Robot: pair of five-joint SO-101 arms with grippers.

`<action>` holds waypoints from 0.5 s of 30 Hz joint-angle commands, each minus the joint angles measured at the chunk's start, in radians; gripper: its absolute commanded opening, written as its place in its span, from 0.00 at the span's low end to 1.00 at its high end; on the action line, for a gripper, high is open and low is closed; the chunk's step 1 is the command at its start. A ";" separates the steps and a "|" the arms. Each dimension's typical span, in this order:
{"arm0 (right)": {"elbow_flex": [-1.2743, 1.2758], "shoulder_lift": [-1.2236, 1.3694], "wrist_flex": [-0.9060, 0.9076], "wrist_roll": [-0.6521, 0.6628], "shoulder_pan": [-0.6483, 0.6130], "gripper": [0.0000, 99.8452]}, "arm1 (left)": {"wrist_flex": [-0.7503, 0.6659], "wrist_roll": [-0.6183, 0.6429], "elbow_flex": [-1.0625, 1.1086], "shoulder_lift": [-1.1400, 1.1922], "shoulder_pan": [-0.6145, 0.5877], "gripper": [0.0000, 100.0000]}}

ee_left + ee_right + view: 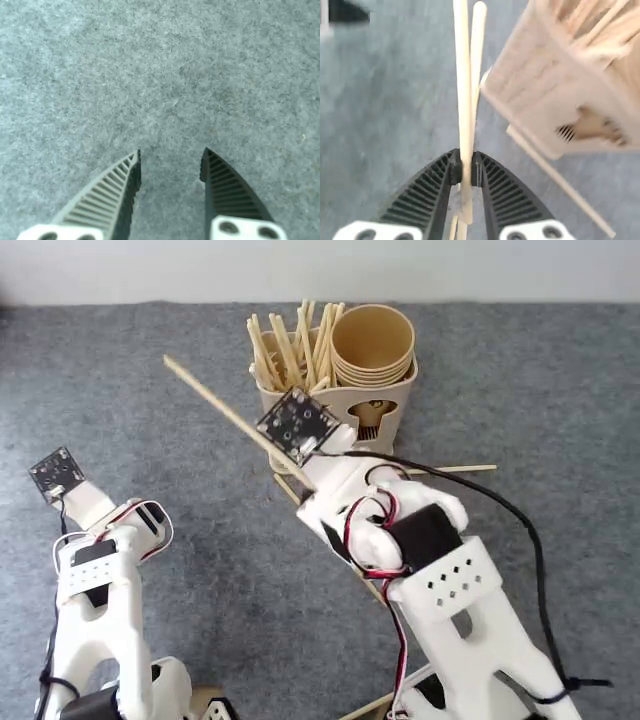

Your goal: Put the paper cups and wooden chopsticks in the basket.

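I read the right fingers pinching wooden chopsticks just beside the basket. The basket holds stacked paper cups and bundled chopsticks. A loose chopstick lies on the bench near the basket. The left fingers are spread above the bench.

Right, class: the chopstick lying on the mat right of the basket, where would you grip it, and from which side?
Probably the chopstick's free outer half, from straight above, jaws spanning its thin width. It lies flat on the mat, and its inner end is hidden by the right arm, so sideways there's nothing to pinch.
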 commanded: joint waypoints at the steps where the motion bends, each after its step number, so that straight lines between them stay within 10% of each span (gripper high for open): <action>1: -0.117 -0.021 -0.077 -0.029 0.015 0.01 | -0.018 -0.011 -0.025 -0.028 0.000 0.19; 15: -0.459 0.252 -0.576 -0.242 0.076 0.01 | -0.018 -0.011 -0.025 -0.028 -0.002 0.19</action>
